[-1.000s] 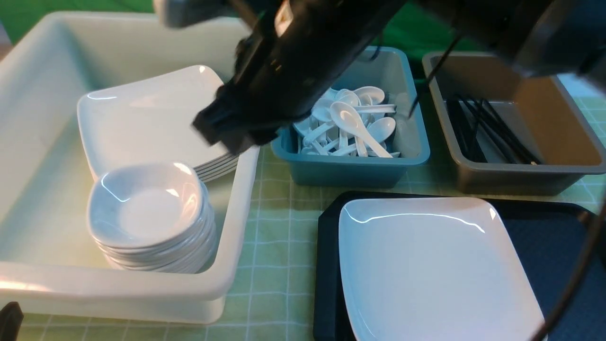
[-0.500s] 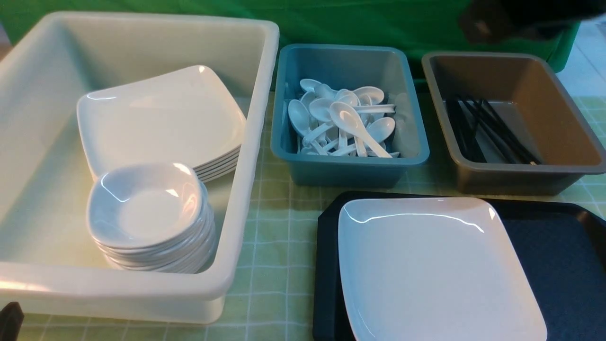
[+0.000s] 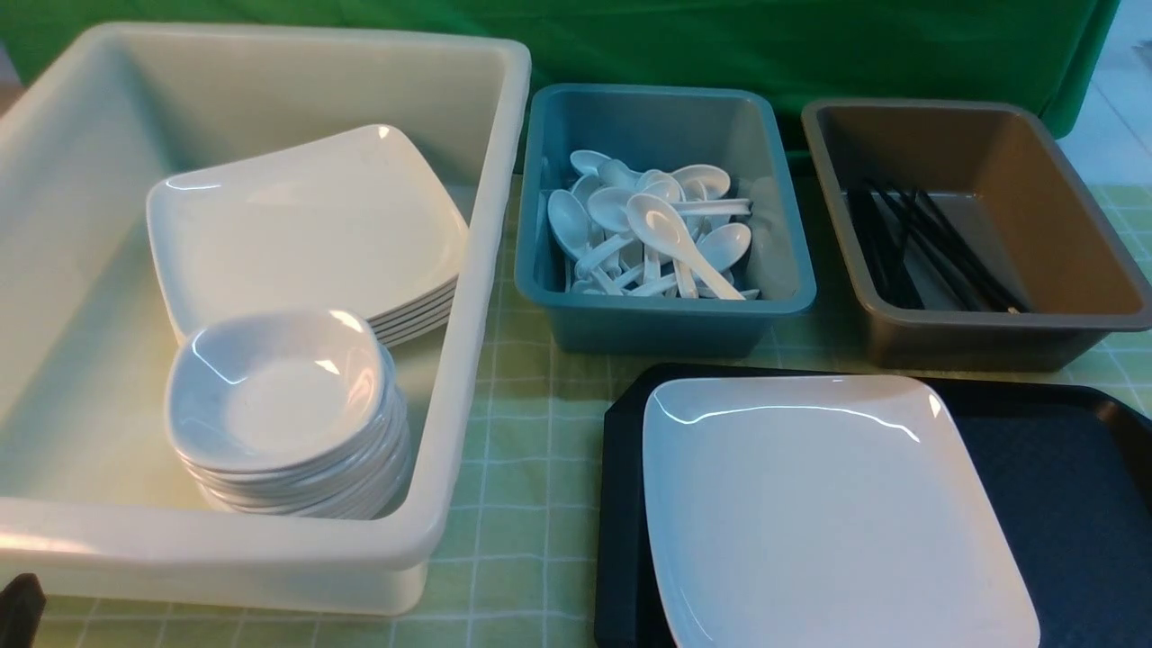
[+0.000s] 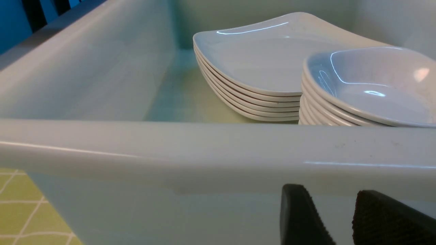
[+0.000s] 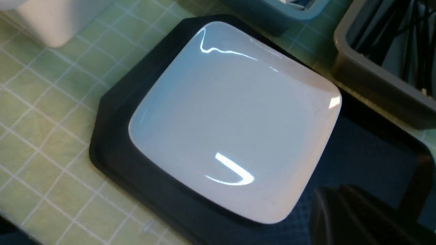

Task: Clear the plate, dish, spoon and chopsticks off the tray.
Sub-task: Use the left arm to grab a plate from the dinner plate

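Note:
The white square plate (image 3: pixel 828 513) (image 5: pixel 235 119) lies on the left part of the black tray (image 3: pixel 1053 477) (image 5: pixel 112 136); the tray surface beside it is bare. My right gripper (image 5: pixel 335 192) hovers above the tray next to the plate's corner, fingers pressed together, nothing in them. My left gripper (image 4: pixel 330 190) is low, just outside the near wall of the cream tub (image 4: pixel 204 149), open and empty. Small dishes (image 3: pixel 279 387) are stacked in that tub. Spoons (image 3: pixel 657 229) lie in the teal tub (image 3: pixel 666 319). Chopsticks (image 3: pixel 936 247) lie in the brown tub (image 3: pixel 990 337).
The cream tub (image 3: pixel 468 360) at the left also holds a stack of square plates (image 3: pixel 297 225) behind the dishes. The teal and brown tubs stand side by side behind the tray. A green checked cloth (image 3: pixel 531 450) covers the table between tub and tray.
The right arm, which stretched across the front view over the cream tub a second ago, has pulled back to the right and out of that view. Nothing else moved.

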Robot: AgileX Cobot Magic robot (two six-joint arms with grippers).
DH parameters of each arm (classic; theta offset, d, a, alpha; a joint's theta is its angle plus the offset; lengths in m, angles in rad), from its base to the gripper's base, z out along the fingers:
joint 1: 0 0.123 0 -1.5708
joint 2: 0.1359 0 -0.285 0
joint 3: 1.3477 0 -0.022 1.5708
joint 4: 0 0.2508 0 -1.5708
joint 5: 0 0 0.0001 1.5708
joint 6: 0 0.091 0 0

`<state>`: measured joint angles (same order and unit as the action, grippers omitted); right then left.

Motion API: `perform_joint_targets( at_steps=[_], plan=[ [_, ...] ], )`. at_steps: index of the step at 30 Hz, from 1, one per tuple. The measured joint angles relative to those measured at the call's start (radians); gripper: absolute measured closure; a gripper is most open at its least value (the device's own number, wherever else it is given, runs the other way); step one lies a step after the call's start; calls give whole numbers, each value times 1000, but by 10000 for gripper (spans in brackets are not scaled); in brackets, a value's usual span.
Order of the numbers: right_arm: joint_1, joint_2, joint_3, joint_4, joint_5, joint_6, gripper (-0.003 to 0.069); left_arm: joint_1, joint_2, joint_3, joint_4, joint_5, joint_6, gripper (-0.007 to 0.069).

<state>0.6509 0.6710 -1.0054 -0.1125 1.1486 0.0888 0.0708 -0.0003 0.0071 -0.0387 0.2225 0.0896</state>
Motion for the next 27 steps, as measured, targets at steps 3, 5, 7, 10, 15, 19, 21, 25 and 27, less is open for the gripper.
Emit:
perform_joint_targets(
  at_steps=[3, 5, 7, 10, 15, 19, 21, 25, 27],
  plan=[
    [0, -76, 69, 0, -22, 33, 635, 0, 0, 0, 0, 0, 0, 401],
    [0, -137, 114, 0, -35, 59, 631, 0, 0, 0, 0, 0, 0, 401],
    [0, -179, 149, 0, -40, 72, 629, 0, 0, 0, 0, 0, 0, 401],
    [0, -209, 180, 0, -37, 75, 627, 0, 0, 0, 0, -1, 0, 401],
    [0, -214, 184, 0, -40, 76, 614, 0, 0, 0, -8, -13, -3, 401],
    [0, -214, 184, 0, -60, 76, 608, 0, 0, 0, -269, -74, -171, 401],
    [0, -214, 184, 0, -86, 76, 608, 0, 0, 0, -504, -93, -325, 401],
    [0, -214, 184, 0, -138, 76, 603, 0, 0, 0, -809, -108, -551, 401],
    [0, -214, 184, 0, -156, 76, 600, 0, 0, 0, -820, -123, -580, 401]
  ],
)
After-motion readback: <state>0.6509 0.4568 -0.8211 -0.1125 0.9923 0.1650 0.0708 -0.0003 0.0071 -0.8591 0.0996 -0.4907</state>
